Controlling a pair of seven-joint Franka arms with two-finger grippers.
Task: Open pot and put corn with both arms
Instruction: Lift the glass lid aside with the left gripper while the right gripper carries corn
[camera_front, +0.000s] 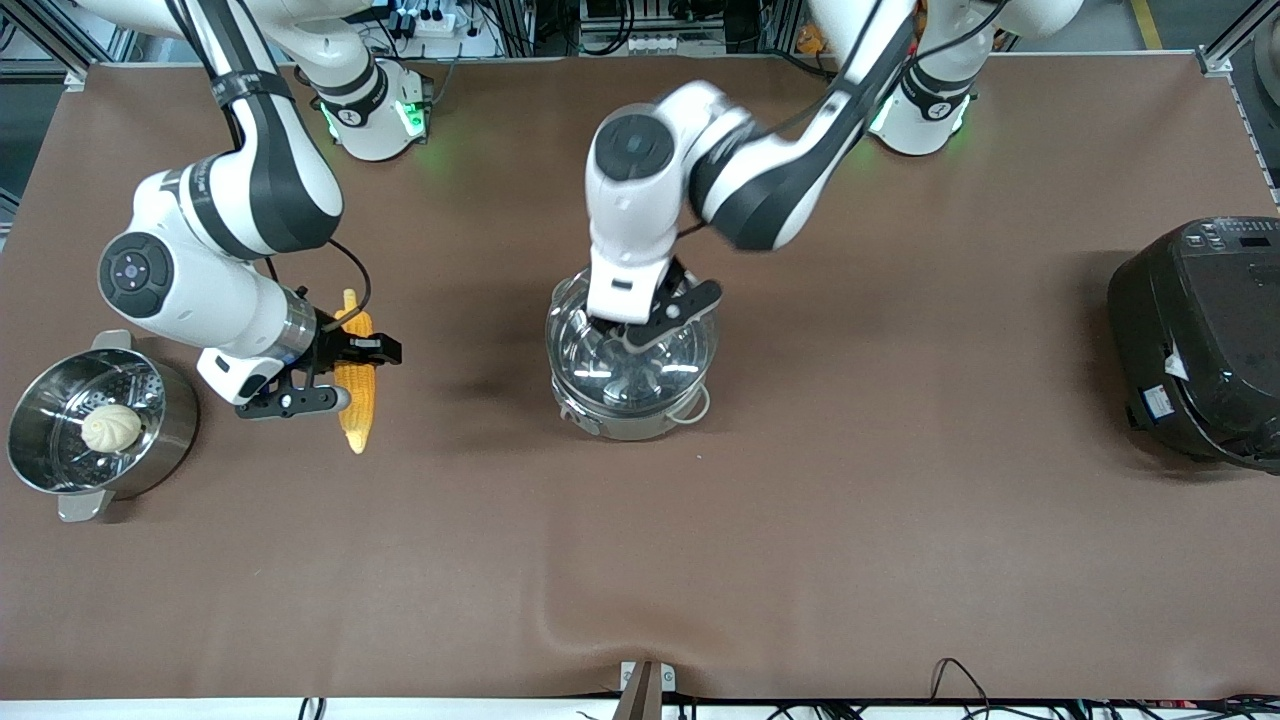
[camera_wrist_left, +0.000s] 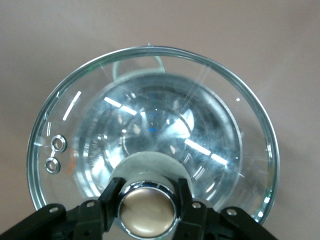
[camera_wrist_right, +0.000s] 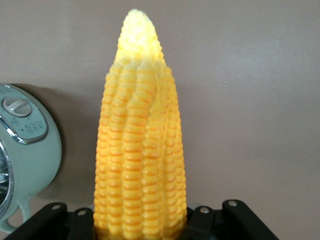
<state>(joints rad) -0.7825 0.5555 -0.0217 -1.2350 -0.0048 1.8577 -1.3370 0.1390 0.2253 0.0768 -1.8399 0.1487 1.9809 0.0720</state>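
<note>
Left arm: I see it reach from its base in to mid-table, wrist bent down over the pot.
Left gripper: fingers clamped on the lid's copper-coloured knob.
Glass lid: looks raised and centred over the pot; can't tell if it touches the rim.
Right arm: elbow folded, forearm low toward its end of the table.
Right gripper: closed around the corn at its thick part.
Corn: beside the steamer pot, tip pointing toward the front camera; lifted.
Steamer pot: holds a white bun.
Open room: bare brown table between pot and black cooker, and nearer the front camera.
</note>
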